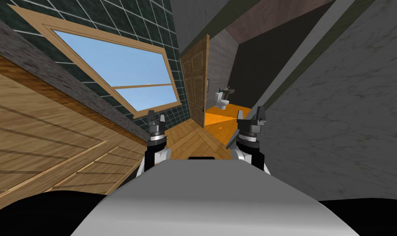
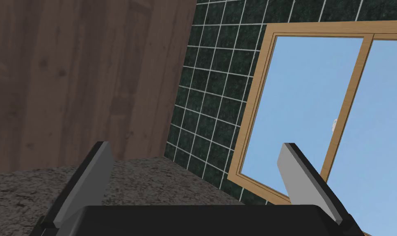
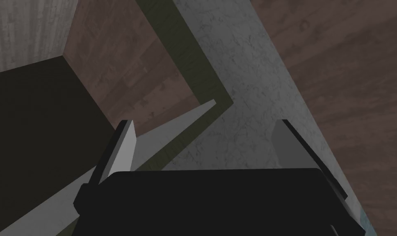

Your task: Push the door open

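One wooden door (image 1: 195,82) stands ajar ahead; left gripper (image 1: 156,116) and right gripper (image 1: 251,114) both spread, empty.

Big wood-framed window (image 1: 124,73) showing blue sky, set in a dark green tiled wall (image 1: 152,20). Below it runs a speckled grey countertop (image 1: 50,71) over wooden cabinet fronts (image 1: 37,135). Wood-plank floor (image 1: 189,137) ahead, meeting an orange floor (image 1: 220,119) where a white toilet (image 1: 222,99) stands, a sink (image 1: 230,90) just beside it. Mottled grey wall (image 1: 349,102) opposite the window.
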Tool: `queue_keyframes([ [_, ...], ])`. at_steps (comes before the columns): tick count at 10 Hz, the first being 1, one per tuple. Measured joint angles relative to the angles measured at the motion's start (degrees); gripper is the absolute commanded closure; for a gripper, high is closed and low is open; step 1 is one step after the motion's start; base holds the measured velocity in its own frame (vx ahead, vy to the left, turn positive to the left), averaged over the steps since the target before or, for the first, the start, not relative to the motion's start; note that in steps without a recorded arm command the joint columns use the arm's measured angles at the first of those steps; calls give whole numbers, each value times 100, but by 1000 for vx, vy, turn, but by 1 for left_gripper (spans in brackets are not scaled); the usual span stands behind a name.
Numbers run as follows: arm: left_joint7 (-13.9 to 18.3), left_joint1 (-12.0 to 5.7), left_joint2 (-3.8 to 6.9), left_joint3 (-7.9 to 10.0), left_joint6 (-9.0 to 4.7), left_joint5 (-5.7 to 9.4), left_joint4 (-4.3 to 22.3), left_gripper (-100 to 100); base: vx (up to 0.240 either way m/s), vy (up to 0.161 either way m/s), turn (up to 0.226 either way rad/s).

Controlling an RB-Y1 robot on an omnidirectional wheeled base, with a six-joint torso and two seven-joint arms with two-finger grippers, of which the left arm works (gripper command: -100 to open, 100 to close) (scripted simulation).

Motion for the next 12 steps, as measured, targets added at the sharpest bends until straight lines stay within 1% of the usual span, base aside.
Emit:
queue_keyframes([
  [2,42,-92,40,-32,-33,-28,232,-100,125,25,-91],
  [3,79,-152,75,-19,-26,-27,330,-100,90,26,-45],
  [4,98,-180,83,-37,-49,-41,431,-100,89,33,-91],
  [5,107,-220,82,-77,-91,-69,567,-100,97,32,-82],
  [6,133,-244,104,-85,-127,-75,675,-100,105,23,-88],
  [7,158,-319,118,-98,-148,-92,826,-100,112,19,-81],
  [8,193,-328,143,-105,-198,-96,949,-100,98,21,-55],
  [11,268,-437,179,-135,-255,-124,1245,-100,80,25,-70],
  [12,291,-486,195,-138,-291,-132,1381,-100,124,41,-135],
])
